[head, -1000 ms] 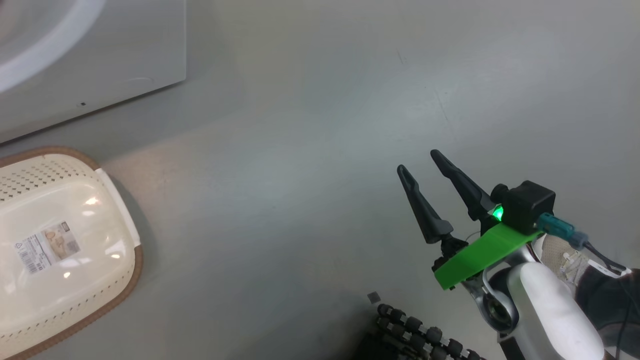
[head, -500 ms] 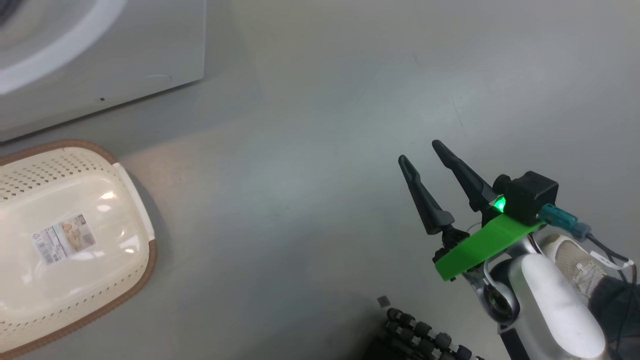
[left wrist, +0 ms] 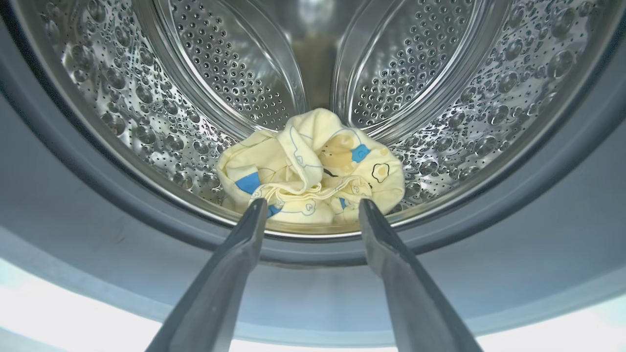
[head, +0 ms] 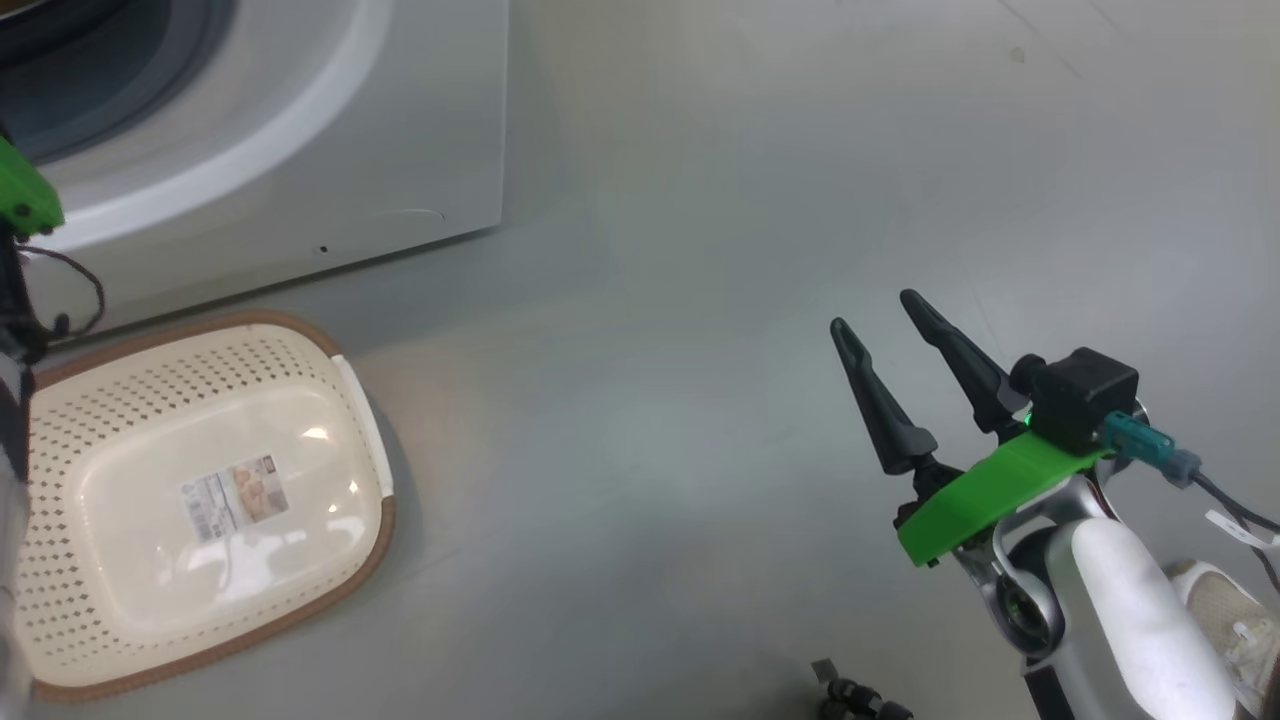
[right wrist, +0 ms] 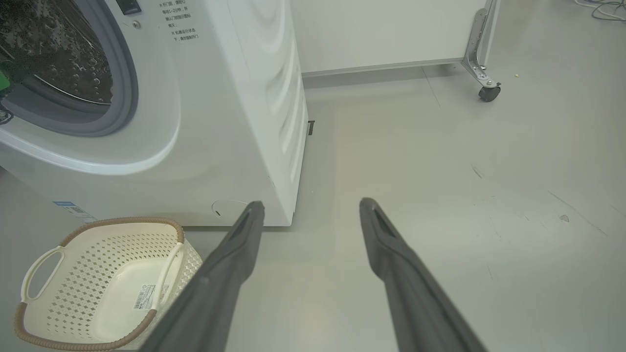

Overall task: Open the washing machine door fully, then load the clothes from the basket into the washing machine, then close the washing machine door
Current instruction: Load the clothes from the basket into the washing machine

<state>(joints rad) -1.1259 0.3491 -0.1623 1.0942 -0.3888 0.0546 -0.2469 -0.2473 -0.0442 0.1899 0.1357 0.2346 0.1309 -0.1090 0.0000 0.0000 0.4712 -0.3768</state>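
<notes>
**Clothes lie in the drum, both grippers released**

The cream-yellow clothes sit bunched at the bottom front of the steel drum of the washing machine. The left gripper points into the opening, fingers spread, holding nothing. The right gripper hangs over the grey floor, fingers likewise apart. The basket stands on the floor just before the washer.

Left gripper and right gripper both have jaws spread wide apart.
</notes>
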